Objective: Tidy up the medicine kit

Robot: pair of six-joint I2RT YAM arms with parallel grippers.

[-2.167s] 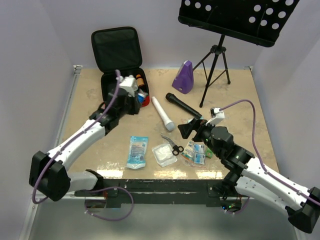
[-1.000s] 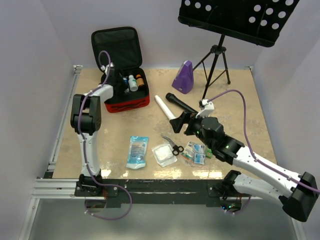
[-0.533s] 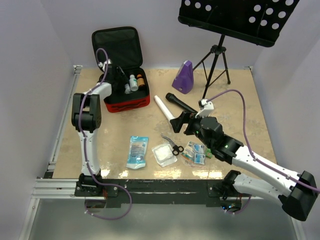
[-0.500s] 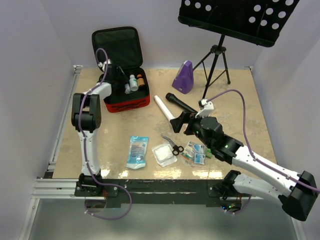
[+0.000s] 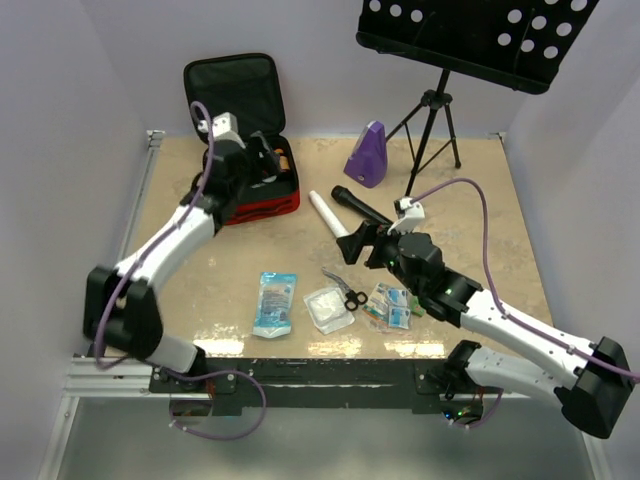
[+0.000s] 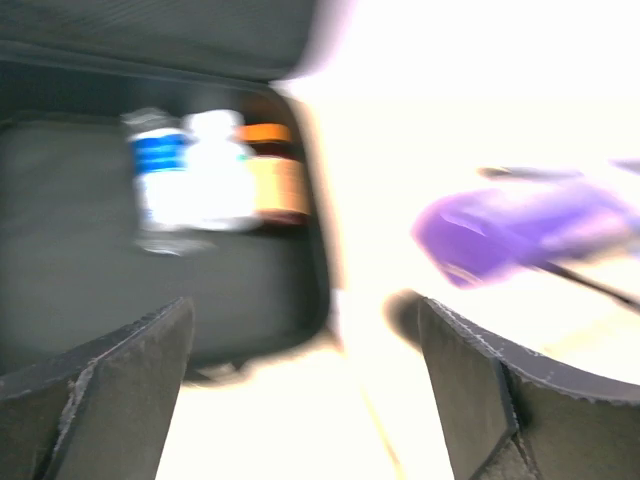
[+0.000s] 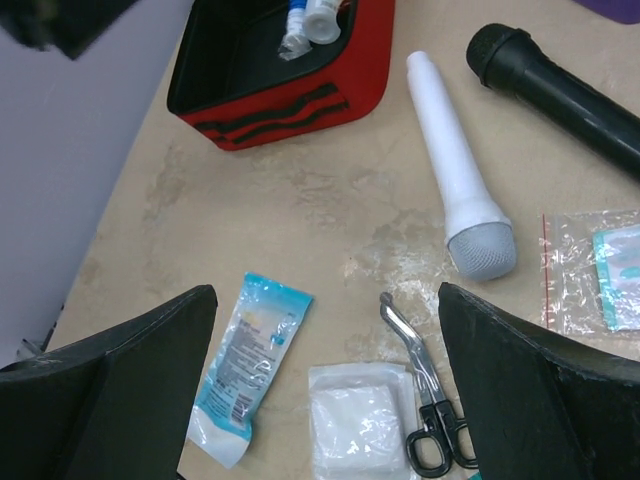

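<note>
Kit: the square red soft zip medicine kit with black lining lay open just ahead of the left gripper.
Left gripper: fingers spread wide, holding nothing.
Right gripper: spread, empty, above metal scissors and a white gauze pad; kit ahead-left.

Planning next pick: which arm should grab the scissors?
Right. The right pincer hangs open near the scissors, framed in its wrist view; the left pincer is away at the kit.

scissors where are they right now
In the top view the scissors lie front and centre, between the white gauze pad and the clear bag of packets.
</note>
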